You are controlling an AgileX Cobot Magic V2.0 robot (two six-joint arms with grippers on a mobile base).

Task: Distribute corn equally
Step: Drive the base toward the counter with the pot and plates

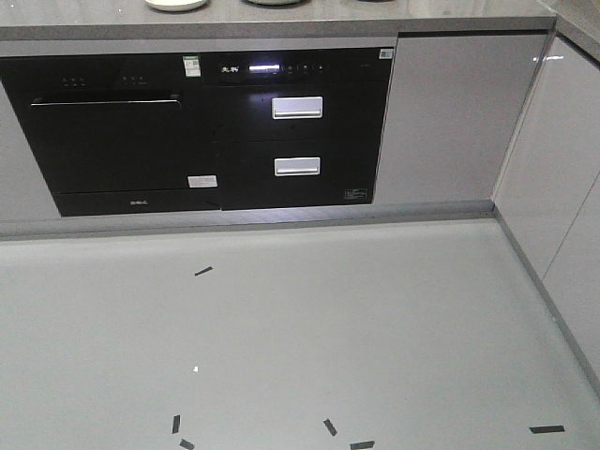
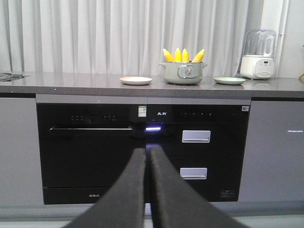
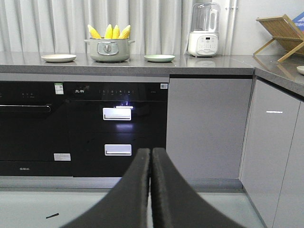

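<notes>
Counter [image 2: 71,81] free L of cream plate [image 2: 136,80]; pot [image 2: 183,72] w/ corn [image 2: 183,55], blender [image 2: 258,54] R

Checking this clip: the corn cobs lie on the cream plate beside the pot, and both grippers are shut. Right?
No. The corn stands upright in the pot, not on the cream plate, which is bare, as the left wrist view shows. The left gripper and right gripper are indeed shut.

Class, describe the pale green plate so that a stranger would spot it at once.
Find the grey countertop above the black appliances. On it stands a grey-green pot of yellow corn cobs; the pale green plate lies between that pot and the white blender. The other plate, beyond the pot, is cream.
</notes>
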